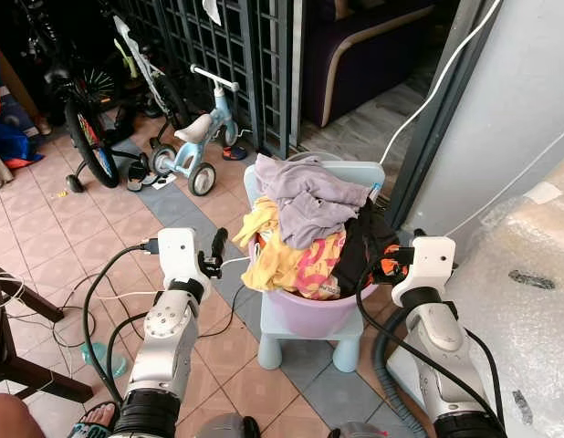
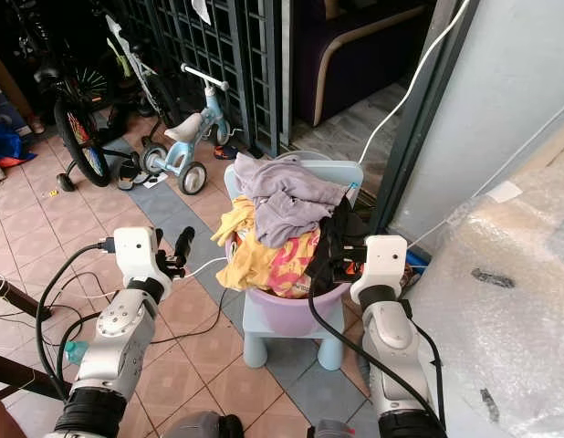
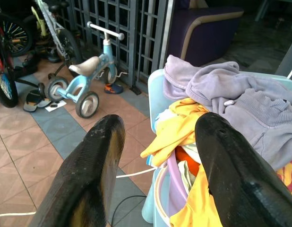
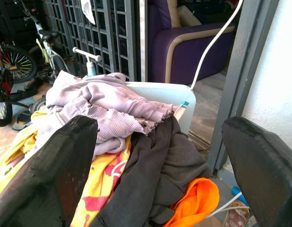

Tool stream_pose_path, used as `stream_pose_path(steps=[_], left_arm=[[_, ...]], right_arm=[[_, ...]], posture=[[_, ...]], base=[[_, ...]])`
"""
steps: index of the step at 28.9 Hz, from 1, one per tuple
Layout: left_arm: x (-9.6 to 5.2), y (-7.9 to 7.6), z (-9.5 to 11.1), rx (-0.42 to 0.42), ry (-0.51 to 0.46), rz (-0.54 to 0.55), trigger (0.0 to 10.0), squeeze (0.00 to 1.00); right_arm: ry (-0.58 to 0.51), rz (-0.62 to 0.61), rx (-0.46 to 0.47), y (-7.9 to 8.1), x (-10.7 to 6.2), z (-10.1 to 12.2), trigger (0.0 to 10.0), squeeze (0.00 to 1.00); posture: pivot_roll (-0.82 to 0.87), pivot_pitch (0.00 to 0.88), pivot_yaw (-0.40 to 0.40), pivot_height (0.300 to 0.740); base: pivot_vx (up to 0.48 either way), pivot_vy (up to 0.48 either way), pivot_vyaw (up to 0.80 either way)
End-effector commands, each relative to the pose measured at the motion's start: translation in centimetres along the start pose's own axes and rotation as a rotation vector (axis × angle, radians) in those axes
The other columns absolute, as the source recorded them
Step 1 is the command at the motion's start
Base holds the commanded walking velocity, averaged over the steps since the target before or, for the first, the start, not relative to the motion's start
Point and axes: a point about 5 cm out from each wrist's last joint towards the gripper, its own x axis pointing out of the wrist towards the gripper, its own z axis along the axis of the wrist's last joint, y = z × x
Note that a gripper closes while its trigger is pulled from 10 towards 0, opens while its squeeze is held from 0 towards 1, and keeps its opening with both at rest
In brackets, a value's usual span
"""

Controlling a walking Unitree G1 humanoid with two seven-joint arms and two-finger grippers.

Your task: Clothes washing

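A purple basin heaped with clothes stands on a small light-blue chair right before me. On top lies a lavender garment; yellow patterned cloth spills over the left rim, and black cloth and an orange piece hang on the right. My left gripper hovers open just left of the basin, apart from the yellow cloth. My right gripper is open wide at the basin's right side, beside the black cloth. Neither holds anything.
A child's blue tricycle and a bicycle stand at the back left before a metal grille. A bubble-wrapped appliance fills the right. Cables and a grey hose lie on the tiled floor. A person's foot is at bottom left.
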Motion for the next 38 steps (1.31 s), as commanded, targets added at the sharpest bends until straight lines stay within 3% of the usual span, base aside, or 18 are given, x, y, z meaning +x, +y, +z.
stream_pose_path(steps=[1, 18, 19, 20, 22, 26, 30, 35, 38], left_arm=[[2.1, 1.4, 1.8, -0.111, 0.066, 0.130, 10.0, 0.00], [2.1, 1.4, 1.8, -0.111, 0.066, 0.130, 10.0, 0.00], [1.8, 2.1, 2.0, -0.105, 0.051, 0.127, 10.0, 0.00], [0.4, 3.2, 2.1, 0.023, -0.014, 0.078, 10.0, 0.00], [0.0, 3.6, 2.1, 0.089, -0.034, 0.061, 10.0, 0.00], [0.1, 4.0, 2.3, 0.097, -0.035, 0.070, 10.0, 0.00], [0.1, 4.4, 2.5, 0.097, -0.028, 0.081, 10.0, 0.00], [-0.1, 4.7, 2.6, 0.092, -0.030, 0.099, 10.0, 0.00], [-0.1, 4.7, 2.5, 0.091, -0.025, 0.104, 10.0, 0.00]], right_arm=[[0.142, -0.230, -0.162, -4.0, 3.4, 2.1, 10.0, 0.00], [0.142, -0.230, -0.162, -4.0, 3.4, 2.1, 10.0, 0.00], [0.106, -0.213, -0.168, -3.5, 3.3, 2.4, 10.0, 0.00], [0.058, -0.060, -0.086, -3.4, 0.6, 0.2, 10.0, 0.00], [0.055, 0.003, -0.062, -4.1, -0.7, -0.9, 10.0, 0.00], [0.101, 0.043, -0.135, -6.0, -0.6, -1.5, 10.0, 0.00], [0.164, 0.064, -0.152, -7.7, -0.3, -2.1, 10.0, 0.00], [0.136, 0.154, -0.162, -6.6, 0.2, -1.7, 10.0, 0.00], [0.154, 0.134, -0.165, -7.4, 0.5, -2.3, 10.0, 0.00]], posture=[[-0.07, 0.000, -0.016, 0.740], [-0.07, 0.000, -0.016, 0.740], [-0.07, 0.000, -0.003, 0.740], [-0.07, 0.000, 0.055, 0.740], [-0.07, 0.000, 0.061, 0.740], [-0.06, 0.014, 0.064, 0.740], [-0.05, 0.026, 0.055, 0.740], [-0.05, 0.044, 0.058, 0.740], [-0.04, 0.056, 0.074, 0.740]], base=[[0.000, 0.000, 0.00], [0.000, 0.000, 0.00], [0.000, 0.000, 0.00], [0.000, 0.000, 0.00], [0.000, 0.000, 0.00], [0.000, 0.000, 0.00], [0.000, 0.000, 0.00], [0.000, 0.000, 0.00], [0.000, 0.000, 0.00]])
